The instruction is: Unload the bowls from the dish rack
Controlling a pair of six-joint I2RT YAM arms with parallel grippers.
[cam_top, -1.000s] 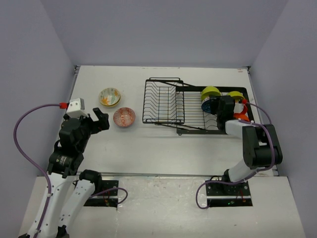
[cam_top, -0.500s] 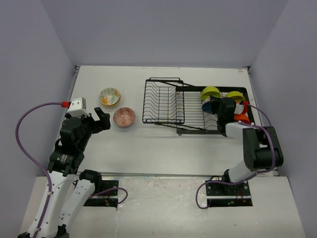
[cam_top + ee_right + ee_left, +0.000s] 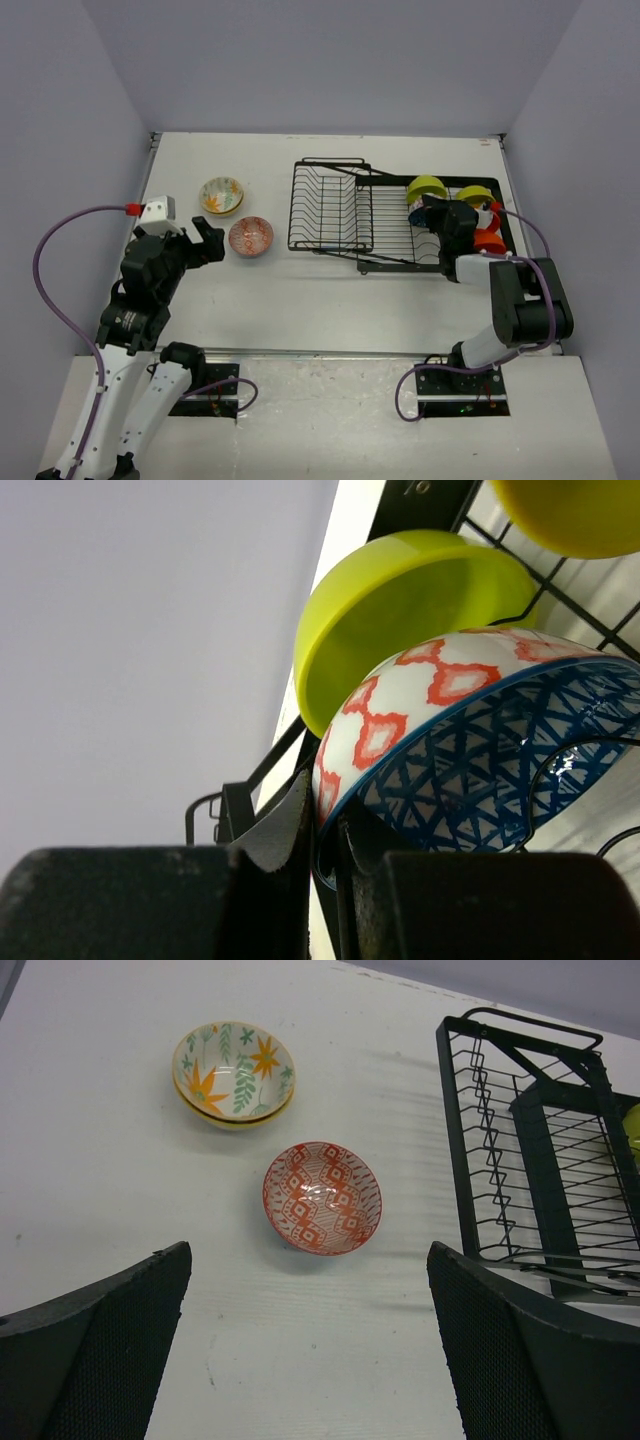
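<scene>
**Desk:** Blue-patterned bowl (image 3: pixel 470 750) is standing on edge in the dish rack (image 3: pixel 545 1170), and we are seeing a lime green bowl (image 3: pixel 400 610) just behind it.

**Field:** We are watching the right gripper (image 3: pixel 322 825) pinching that bowl's rim. One finger is lying inside and one is pressing on the red-and-white outside, with the jaws nearly together.

**Desk:** Toward the rack's right end we are also making out a second lime bowl (image 3: pixel 570 515) and an orange bowl (image 3: pixel 490 240).

**Field:** The left gripper (image 3: pixel 203 243) is hanging spread wide and holding nothing above the table (image 3: pixel 100 1180). Below it, a floral bowl (image 3: pixel 233 1070) and a red-patterned bowl (image 3: pixel 322 1196) are sitting upright near each other, left of the rack.
</scene>
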